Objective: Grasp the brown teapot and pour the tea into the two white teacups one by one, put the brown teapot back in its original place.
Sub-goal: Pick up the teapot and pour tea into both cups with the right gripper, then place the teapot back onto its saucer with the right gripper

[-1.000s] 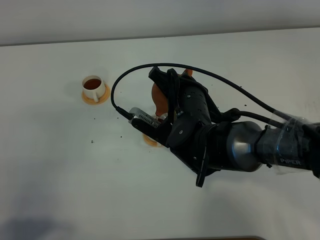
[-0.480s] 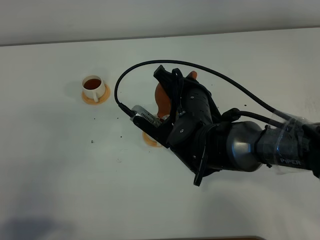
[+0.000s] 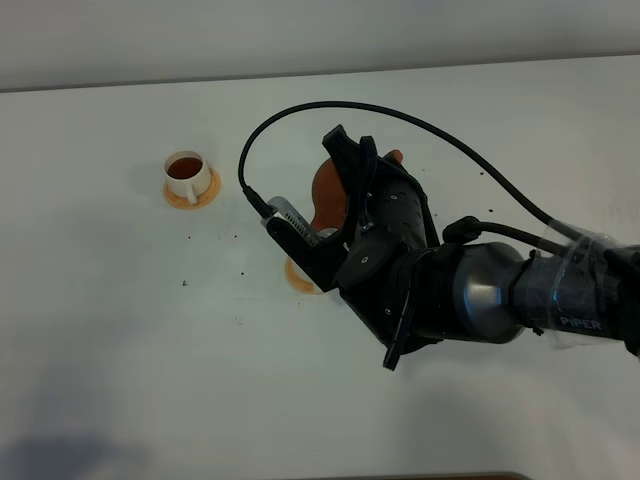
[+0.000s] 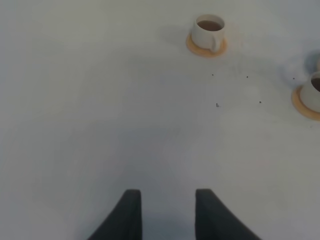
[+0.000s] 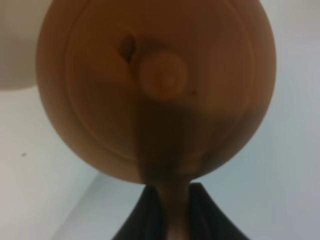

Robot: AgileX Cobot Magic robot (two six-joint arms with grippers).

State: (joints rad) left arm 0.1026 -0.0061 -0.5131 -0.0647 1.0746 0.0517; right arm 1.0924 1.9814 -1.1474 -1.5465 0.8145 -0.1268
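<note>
A white tabletop (image 3: 120, 340) seen from high above, with one robot arm at work on a tea-pouring task.

Toward the far left edge of the tabletop stands the first cup (image 3: 186, 175), a small white cup on an orange-tan saucer. It holds dark tea, so this pour looks finished. The left wrist view shows the same cup (image 4: 208, 30) filled.

The left gripper (image 4: 164, 212) appears only in its own wrist view. Its two dark fingers are spread apart with nothing between them, hovering over bare tabletop and well apart from both cups.

Near the middle of the tabletop sits the second cup, mostly hidden from above by the right arm; only an arc of its saucer (image 3: 297, 278) peeks out. At the edge of the left wrist view the second cup (image 4: 316, 90) shows with dark liquid inside (how full is hard to say).

To the right, the right gripper (image 5: 169, 210) is pinched tight on the stubby handle of the teapot (image 5: 155, 85). The teapot (image 3: 326, 190) is held in the air, just beyond the second cup rather than on the tabletop.

Judging by this, both cups have probably received tea, or the second pour is close to its end. What remains is setting the teapot back on its trivet, which no view shows.
</note>
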